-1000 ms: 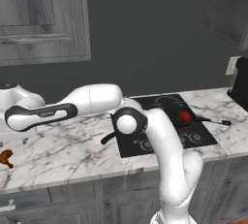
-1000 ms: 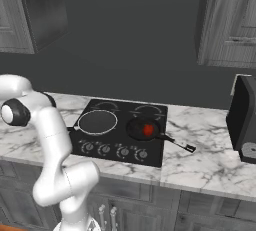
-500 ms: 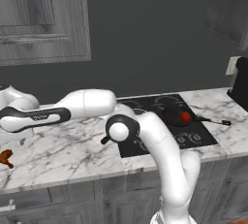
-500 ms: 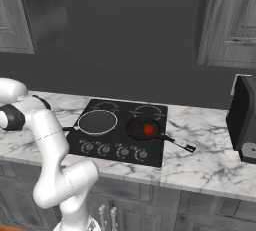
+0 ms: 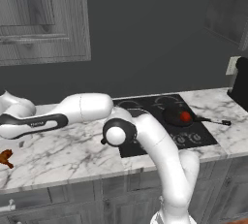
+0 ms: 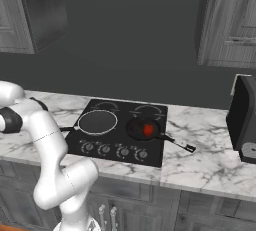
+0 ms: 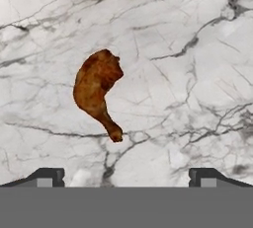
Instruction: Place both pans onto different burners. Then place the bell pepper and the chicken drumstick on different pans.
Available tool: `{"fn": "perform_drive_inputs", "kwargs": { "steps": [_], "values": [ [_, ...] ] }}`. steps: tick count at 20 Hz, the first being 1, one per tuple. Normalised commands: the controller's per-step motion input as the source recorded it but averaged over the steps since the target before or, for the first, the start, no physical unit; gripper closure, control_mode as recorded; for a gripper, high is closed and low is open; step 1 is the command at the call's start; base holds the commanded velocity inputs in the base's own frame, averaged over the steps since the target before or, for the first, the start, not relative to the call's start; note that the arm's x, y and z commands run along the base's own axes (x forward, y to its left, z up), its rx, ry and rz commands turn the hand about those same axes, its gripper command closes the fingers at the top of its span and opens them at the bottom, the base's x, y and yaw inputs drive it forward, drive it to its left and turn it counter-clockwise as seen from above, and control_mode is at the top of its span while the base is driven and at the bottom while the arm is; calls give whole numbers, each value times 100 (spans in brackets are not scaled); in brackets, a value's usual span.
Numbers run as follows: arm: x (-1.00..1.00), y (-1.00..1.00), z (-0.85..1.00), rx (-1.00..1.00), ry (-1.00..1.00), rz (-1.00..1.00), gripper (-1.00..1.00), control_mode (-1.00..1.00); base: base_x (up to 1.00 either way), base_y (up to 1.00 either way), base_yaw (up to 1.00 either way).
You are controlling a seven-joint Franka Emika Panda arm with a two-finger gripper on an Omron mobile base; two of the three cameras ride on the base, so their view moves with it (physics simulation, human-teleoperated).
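Observation:
The chicken drumstick (image 7: pixel 96 91), orange-brown, lies on the white marble counter, ahead of my gripper (image 7: pixel 126 180) and a little left of its midline. The jaws stand wide open with nothing between them; both dark fingertips (image 7: pixel 47 176) are apart from the meat. The drumstick (image 5: pixel 6 158) also lies at the counter's far left, below my outstretched forearm. On the black cooktop (image 6: pixel 117 106) sit two pans: one with a pale rim (image 6: pixel 97 121) on the front left burner, and a dark one (image 6: pixel 141 128) on the front right burner holding the red bell pepper (image 6: pixel 148 130) (image 5: pixel 185 116).
The dark pan's handle (image 6: pixel 176 143) reaches out over the counter to the right of the cooktop. A dark appliance (image 6: pixel 243 115) stands at the far right. Knobs (image 6: pixel 112 150) line the cooktop's front. Cabinets hang above on both sides.
My arm has swung further left over the counter, carrying the hand out to the left edge of the left base view. Pans and pepper have not moved; the jaws stay open.

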Motion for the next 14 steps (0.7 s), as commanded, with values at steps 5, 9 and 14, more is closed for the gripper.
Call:
{"fn": "perform_drive_inputs", "kwargs": {
  "steps": [5,9,14],
  "values": [
    [0,0,-9,6,-1,0,-100,-100,0,0,0],
    [0,0,-13,4,0,0,-100,-100,0,0,0],
    [0,0,-20,2,-2,0,-100,-100,0,0,0]
  ]
}}
